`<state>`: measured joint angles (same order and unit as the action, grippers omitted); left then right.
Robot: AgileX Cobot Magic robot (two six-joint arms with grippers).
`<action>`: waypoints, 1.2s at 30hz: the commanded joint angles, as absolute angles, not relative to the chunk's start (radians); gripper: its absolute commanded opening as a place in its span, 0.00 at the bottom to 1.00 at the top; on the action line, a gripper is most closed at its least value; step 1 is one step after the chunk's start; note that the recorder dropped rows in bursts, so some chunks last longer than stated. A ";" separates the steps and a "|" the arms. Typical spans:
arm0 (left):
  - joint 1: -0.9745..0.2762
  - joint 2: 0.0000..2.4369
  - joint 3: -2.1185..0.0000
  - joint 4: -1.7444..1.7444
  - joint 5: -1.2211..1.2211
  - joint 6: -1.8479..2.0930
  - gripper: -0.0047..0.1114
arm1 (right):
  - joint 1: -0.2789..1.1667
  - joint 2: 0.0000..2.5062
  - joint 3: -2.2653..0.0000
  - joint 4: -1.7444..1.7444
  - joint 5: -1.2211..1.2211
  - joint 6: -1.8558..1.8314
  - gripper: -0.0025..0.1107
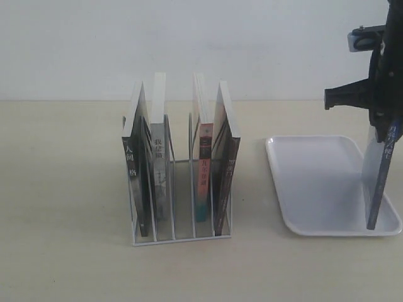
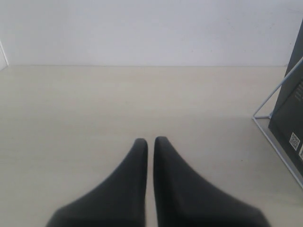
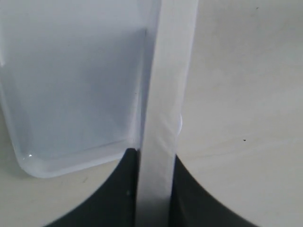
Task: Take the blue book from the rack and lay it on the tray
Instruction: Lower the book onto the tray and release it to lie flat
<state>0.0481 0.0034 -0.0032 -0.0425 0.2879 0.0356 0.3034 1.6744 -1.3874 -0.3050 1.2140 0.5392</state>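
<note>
The blue book (image 1: pixel 380 182) hangs nearly upright, slightly tilted, over the right side of the white tray (image 1: pixel 315 182). Its lower end is down by the tray's front right rim; contact cannot be told. My right gripper (image 1: pixel 385 133) is shut on the book's top end. The right wrist view shows the book's pale page edge (image 3: pixel 163 94) pinched between the dark fingers of the right gripper (image 3: pixel 156 158), with the tray (image 3: pixel 71 94) below. The white wire rack (image 1: pixel 182 238) stands left of the tray. My left gripper (image 2: pixel 150 141) is shut and holds nothing, low over the table beside the rack (image 2: pixel 274 94).
Several books remain in the rack: a black-spined one (image 1: pixel 133 170), a grey one (image 1: pixel 159 163), one with a red-and-teal spine (image 1: pixel 203 170) and a dark one (image 1: pixel 225 176). A pale wall stands behind the table.
</note>
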 commanded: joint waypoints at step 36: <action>0.048 0.000 0.000 -0.041 0.284 0.033 0.08 | 0.299 1.674 -1.361 -0.448 1.221 0.511 0.02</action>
